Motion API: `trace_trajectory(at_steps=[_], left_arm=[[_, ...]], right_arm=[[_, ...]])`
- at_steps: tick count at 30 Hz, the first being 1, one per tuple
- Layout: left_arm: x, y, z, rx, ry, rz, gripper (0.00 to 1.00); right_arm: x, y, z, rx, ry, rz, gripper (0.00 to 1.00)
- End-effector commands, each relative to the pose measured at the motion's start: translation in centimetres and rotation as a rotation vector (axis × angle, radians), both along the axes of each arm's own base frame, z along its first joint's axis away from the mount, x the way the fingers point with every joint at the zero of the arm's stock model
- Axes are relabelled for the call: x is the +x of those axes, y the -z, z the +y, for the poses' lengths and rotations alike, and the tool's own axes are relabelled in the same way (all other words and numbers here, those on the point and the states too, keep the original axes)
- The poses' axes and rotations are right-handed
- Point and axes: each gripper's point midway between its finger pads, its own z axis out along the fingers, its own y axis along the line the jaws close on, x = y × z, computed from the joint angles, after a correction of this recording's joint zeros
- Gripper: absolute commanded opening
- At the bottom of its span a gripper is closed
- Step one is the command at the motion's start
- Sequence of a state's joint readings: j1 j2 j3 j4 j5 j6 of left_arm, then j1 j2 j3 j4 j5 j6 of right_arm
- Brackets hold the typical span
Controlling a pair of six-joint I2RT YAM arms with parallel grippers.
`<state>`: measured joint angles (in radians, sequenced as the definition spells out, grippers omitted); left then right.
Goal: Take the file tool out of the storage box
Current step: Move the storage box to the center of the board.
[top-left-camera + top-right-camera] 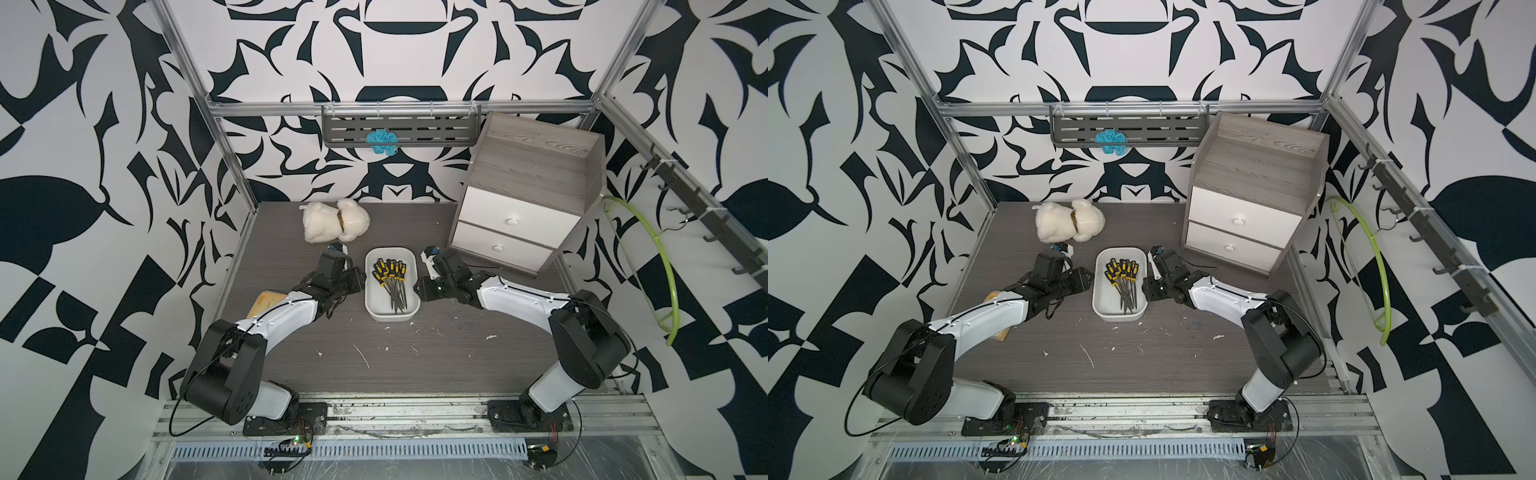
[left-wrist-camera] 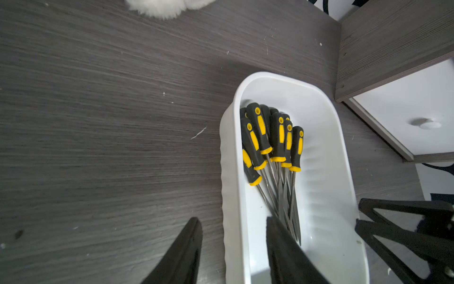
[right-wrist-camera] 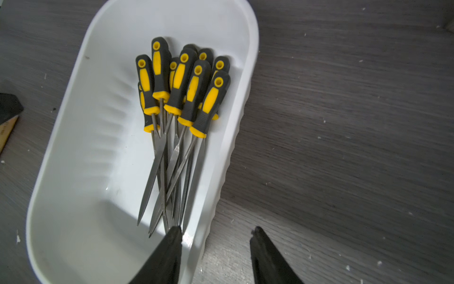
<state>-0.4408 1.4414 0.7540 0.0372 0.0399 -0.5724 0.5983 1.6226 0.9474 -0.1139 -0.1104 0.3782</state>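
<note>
The storage box [image 1: 390, 250] [image 1: 1121, 250] is a shallow white tub in mid-table in both top views. Several file tools [image 1: 390, 278] [image 1: 1123, 276] with black-and-yellow handles lie bundled in it, handles toward the back and steel tips toward the front. My left gripper [image 1: 362, 281] [image 2: 232, 218] is open astride the box's left long wall [image 2: 231, 172], with one finger inside by the file tips and one outside. My right gripper [image 1: 419, 286] [image 3: 216, 228] is open astride the right long wall. Its inner finger lies close to the wall and the file tools [image 3: 186, 91]. Neither gripper holds anything.
A grey wood-grain cabinet [image 1: 528, 195] with two white drawers stands at the back right, close to the right arm. A white plush toy [image 1: 334, 220] lies behind the left gripper. A tan object [image 1: 266, 301] lies under the left arm. A green hoop [image 1: 665, 266] hangs on the right wall.
</note>
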Motion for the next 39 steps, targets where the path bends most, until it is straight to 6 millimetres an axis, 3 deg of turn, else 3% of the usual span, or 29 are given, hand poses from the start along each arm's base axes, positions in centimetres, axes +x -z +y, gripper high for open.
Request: trace_trajectory(at_steps=[1, 4, 11, 17, 23, 25, 30, 34, 39], left_arm=[[0.1, 0.3, -1.0, -0.014, 0.043, 0.028, 0.48], [0.1, 1.0, -1.5, -0.009, 0.056, 0.051, 0.44], [-1.0, 2.0, -1.6, 0.000, 0.080, 0.096, 0.22], [-3.0, 3.3, -1.8, -0.040, 0.102, 0.161, 0.17], [-4.6, 2.9, -1.1, -0.045, 0.102, 0.150, 0.13], [-5.1, 2.8, -1.3, -0.063, 0.116, 0.156, 0.07], [-5.3, 4.0, -1.0, -0.029, 0.110, 0.185, 0.18], [-5.3, 3.8, -1.7, -0.074, 0.119, 0.188, 0.22], [-5.3, 3.2, -1.6, -0.080, 0.115, 0.170, 0.29]], right_arm=[[0.9, -1.9, 0.7, 0.007, -0.008, -0.047, 0.47], [0.9, -1.3, 1.0, 0.010, -0.017, -0.029, 0.41], [-0.3, -1.1, 1.8, 0.046, -0.043, 0.010, 0.34], [-2.5, -0.6, 1.9, 0.062, -0.054, 0.058, 0.29], [-3.5, -1.6, 1.8, 0.098, -0.050, 0.051, 0.28], [-3.8, -1.3, 2.1, 0.112, -0.056, 0.077, 0.24], [-5.1, -0.2, 3.0, 0.113, -0.071, 0.115, 0.24], [-4.4, -0.1, 1.7, 0.031, -0.046, 0.074, 0.24], [-4.0, -0.1, 1.8, 0.019, -0.041, 0.065, 0.27]])
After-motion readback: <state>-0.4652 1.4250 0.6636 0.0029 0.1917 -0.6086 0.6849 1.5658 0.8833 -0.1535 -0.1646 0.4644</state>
